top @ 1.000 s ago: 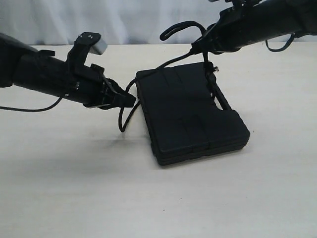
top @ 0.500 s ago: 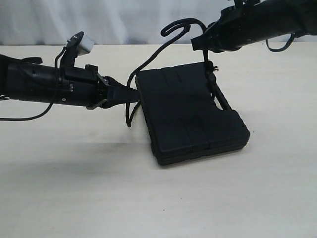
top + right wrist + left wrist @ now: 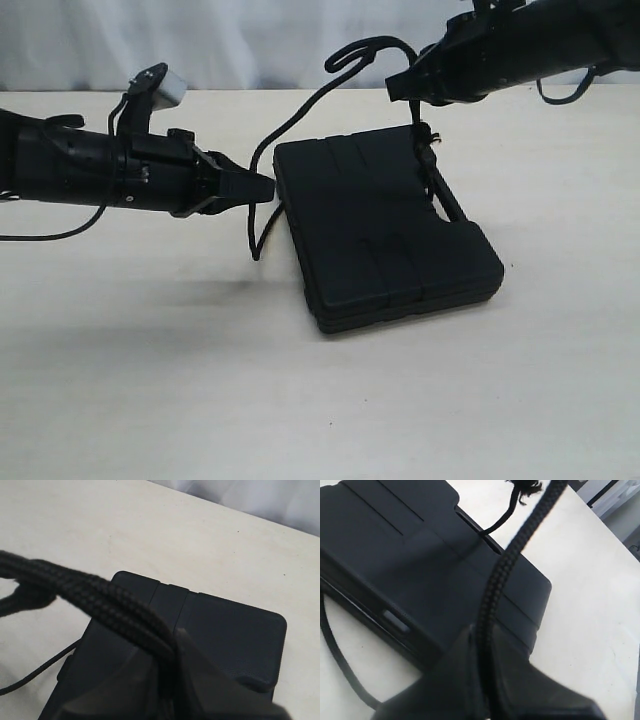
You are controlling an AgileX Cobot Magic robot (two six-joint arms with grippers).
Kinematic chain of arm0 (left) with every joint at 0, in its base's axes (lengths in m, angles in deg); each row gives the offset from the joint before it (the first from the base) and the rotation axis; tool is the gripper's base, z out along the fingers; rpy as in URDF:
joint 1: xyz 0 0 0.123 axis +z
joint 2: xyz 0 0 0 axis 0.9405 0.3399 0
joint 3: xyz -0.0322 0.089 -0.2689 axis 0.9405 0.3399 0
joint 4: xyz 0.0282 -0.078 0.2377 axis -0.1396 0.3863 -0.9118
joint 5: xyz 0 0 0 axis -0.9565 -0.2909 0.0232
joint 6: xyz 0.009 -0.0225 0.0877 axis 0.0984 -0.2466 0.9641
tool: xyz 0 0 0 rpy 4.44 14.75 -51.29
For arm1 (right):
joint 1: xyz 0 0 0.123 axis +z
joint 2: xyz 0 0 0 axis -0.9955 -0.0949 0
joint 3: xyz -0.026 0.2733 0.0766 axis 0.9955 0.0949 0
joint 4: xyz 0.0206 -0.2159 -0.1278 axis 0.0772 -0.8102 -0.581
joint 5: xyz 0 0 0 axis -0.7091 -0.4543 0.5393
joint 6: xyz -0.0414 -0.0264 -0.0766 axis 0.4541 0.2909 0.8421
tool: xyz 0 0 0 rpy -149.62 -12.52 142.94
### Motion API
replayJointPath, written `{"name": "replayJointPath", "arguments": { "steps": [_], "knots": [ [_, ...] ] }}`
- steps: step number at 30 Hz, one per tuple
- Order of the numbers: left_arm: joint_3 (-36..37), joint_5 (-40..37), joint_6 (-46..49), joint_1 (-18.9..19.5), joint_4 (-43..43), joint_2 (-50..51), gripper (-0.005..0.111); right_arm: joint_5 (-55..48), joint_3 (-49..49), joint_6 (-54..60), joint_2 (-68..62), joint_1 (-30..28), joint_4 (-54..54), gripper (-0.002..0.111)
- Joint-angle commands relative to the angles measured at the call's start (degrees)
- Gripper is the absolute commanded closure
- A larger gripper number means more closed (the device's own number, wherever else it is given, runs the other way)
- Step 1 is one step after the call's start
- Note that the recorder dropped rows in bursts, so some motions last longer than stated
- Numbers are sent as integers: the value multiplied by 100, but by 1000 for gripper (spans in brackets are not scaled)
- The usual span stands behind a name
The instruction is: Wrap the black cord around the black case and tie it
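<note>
**Position.** The black case (image 3: 385,235) lies flat on the table (image 3: 150,380), with its handle edge on the right arm's side. The black cord (image 3: 502,580) runs through the air from the left gripper (image 3: 262,188) in an arc to the right gripper (image 3: 400,88). One strand drops from there to the handle edge. The cord dips below the left gripper and runs back under the case.

**Claws.** Both claws are fully closed on the cord. The right wrist view shows what appear to be two strands pinched together. Whether the cord passes through the handle slot cannot be confirmed.

**Handling.**
- The cord is probably flexible but somewhat stiff and holds a curve. Its braid should give good friction for a knot. Grip it close to the section being placed, because slack can bow out.
- The case is rigid, smooth moulded plastic. It may slide under cord tension, so pull evenly from both sides. Corners and ribs should help seat the wrap.
</note>
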Motion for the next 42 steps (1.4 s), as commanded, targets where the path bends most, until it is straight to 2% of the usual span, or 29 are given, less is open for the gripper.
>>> {"name": "replayJointPath", "arguments": {
  "steps": [1, 5, 14, 32, 42],
  "knots": [
    [20, -15, 113, 15, 85, -53, 107, 66, 17, -19, 48, -32, 9, 104],
    [20, -28, 111, 51, 85, -53, 107, 66, 17, -19, 48, -32, 9, 104],
    [20, -365, 85, 436, 85, -53, 107, 54, 17, -6, 48, -32, 9, 104],
    [20, -364, -31, 399, 85, -53, 107, -252, 30, -28, 36, 11, 80, 104],
    [20, -364, -31, 399, 85, -53, 107, 311, 572, -11, 36, 40, 808, 104]
  ]
}}
